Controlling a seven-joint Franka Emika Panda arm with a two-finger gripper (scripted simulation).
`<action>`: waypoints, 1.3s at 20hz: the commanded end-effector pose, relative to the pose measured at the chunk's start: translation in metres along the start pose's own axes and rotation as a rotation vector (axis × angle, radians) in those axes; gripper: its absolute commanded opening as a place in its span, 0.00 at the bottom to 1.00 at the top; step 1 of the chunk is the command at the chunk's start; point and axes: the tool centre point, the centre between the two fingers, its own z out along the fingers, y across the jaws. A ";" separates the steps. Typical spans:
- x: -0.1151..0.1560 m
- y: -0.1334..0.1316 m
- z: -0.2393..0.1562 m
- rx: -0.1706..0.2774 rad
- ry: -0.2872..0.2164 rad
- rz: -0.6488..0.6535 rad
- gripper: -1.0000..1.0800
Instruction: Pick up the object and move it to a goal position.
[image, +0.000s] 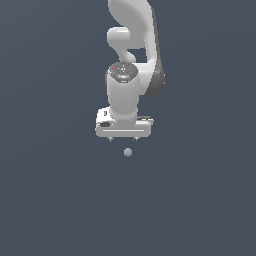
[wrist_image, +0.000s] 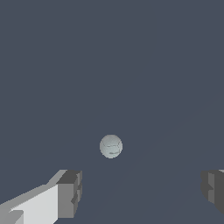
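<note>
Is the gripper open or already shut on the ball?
Open. In the wrist view the gripper has its fingertips wide apart with the ball free beyond them; the exterior view shows the ball clear of the gripper.

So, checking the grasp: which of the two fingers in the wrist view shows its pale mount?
The finger nearer the ball; the other finger shows dark only.

In the exterior view the arm (image: 134, 30) runs off the top edge, so its base is out of sight. The pincer (image: 123, 139) fingers show only as two tiny stubs under the hand. In the wrist view only the right fingertip is cut by the frame's edge. The ball (wrist_image: 110, 146) carries faint marks, perhaps scuffs, too blurred to read.
</note>
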 end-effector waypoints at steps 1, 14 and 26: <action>0.000 0.000 0.000 0.000 0.000 0.000 0.96; 0.015 0.007 -0.018 -0.020 0.052 -0.038 0.96; -0.001 -0.009 0.051 0.005 0.013 -0.168 0.96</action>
